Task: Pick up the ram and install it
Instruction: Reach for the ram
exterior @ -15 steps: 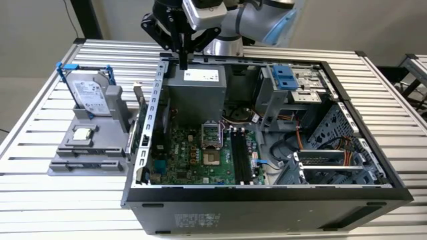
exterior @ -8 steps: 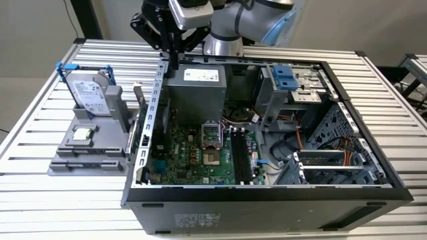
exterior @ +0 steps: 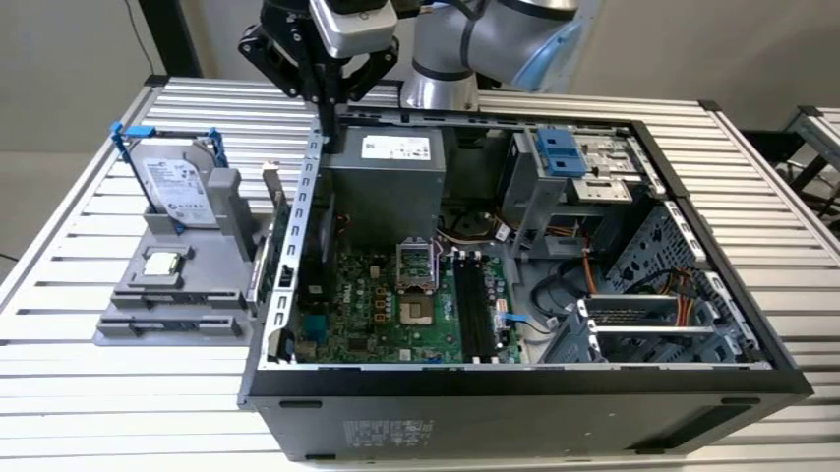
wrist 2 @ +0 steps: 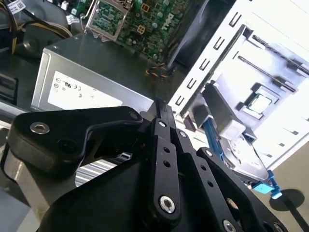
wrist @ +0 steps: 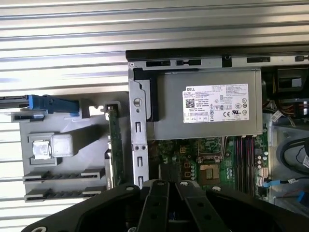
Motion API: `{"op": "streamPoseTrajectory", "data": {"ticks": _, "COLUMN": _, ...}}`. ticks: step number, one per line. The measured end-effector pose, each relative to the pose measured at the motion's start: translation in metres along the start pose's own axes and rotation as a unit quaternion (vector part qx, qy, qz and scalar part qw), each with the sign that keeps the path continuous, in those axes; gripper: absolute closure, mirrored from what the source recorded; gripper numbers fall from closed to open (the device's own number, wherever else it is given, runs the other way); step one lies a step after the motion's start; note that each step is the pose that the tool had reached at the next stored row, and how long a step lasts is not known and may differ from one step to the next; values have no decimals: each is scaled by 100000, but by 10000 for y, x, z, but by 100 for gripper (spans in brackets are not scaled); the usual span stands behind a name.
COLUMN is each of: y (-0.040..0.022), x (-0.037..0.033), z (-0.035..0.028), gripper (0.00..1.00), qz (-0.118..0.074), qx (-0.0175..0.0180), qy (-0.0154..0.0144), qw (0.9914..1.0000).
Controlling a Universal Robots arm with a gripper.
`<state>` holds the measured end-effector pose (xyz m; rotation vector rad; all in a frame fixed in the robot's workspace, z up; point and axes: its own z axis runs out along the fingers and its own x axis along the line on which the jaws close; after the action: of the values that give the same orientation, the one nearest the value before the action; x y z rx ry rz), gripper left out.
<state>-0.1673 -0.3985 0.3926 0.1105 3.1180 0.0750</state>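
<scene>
A green expansion card is standing on edge in the grey holder, right beside the open computer case's side wall. In the first wrist view the card lies between the holder and that wall. My gripper hangs above the case's back corner at the exterior view's left, over the power supply. Its black fingers are pressed together with nothing between them. The card is lower down and beside the gripper, apart from it. The motherboard's long memory slots hold ram sticks inside the case.
In the same holder a silver hard drive in a blue frame stands upright, and a small square processor chip lies flat. Drive cages and cables take up the case at the exterior view's right. The ribbed metal table surrounds everything.
</scene>
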Motion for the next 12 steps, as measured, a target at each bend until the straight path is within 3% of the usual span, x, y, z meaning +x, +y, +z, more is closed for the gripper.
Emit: {"op": "streamPoseTrajectory", "data": {"ticks": 12, "y": -14, "x": 201, "z": -5, "gripper": 100, "qz": 0, "qx": 2, "qy": 2, "qw": 100000}}
